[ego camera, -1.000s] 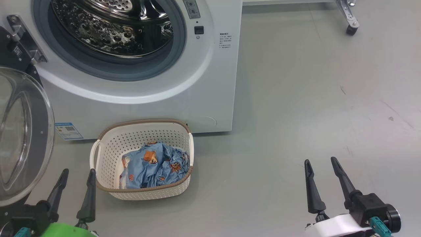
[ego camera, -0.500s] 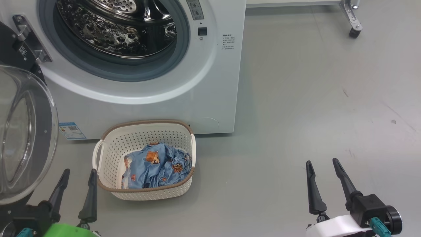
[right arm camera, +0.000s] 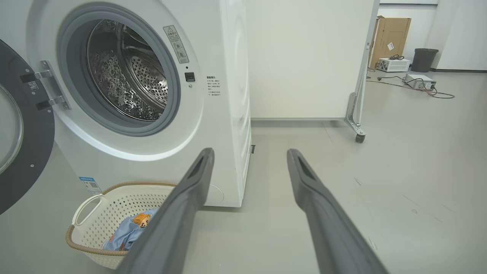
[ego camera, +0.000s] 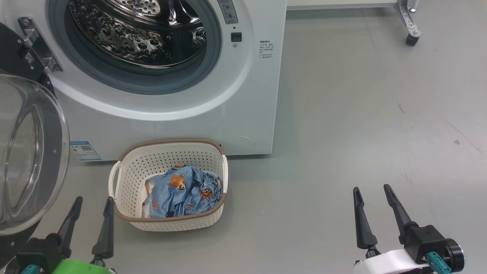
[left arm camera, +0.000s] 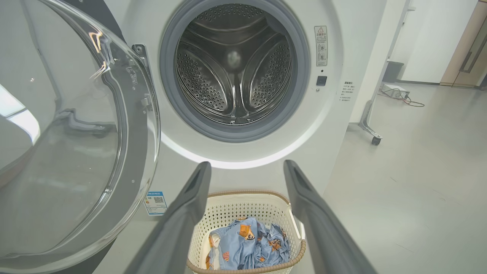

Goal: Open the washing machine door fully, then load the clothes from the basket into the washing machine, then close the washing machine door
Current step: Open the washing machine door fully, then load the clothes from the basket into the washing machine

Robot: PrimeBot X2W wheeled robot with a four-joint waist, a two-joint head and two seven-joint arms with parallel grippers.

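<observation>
On the grey floor [ego camera: 342, 133], just before the front of the washing machine [ego camera: 243, 114], the basket [ego camera: 171, 225] sits upright, holding the clothes [ego camera: 182, 192] bunched toward its right side, its left inner wall bare. At far left the washing machine door [ego camera: 30, 152] hangs wide open on its hinge, and the drum [ego camera: 140, 34] inside the grey gasket shows bare perforated steel. Both claws are released and grasp nothing: the left gripper [ego camera: 94, 198] is near, just left of the basket, and the right gripper [ego camera: 371, 187] is well apart to the right.
</observation>
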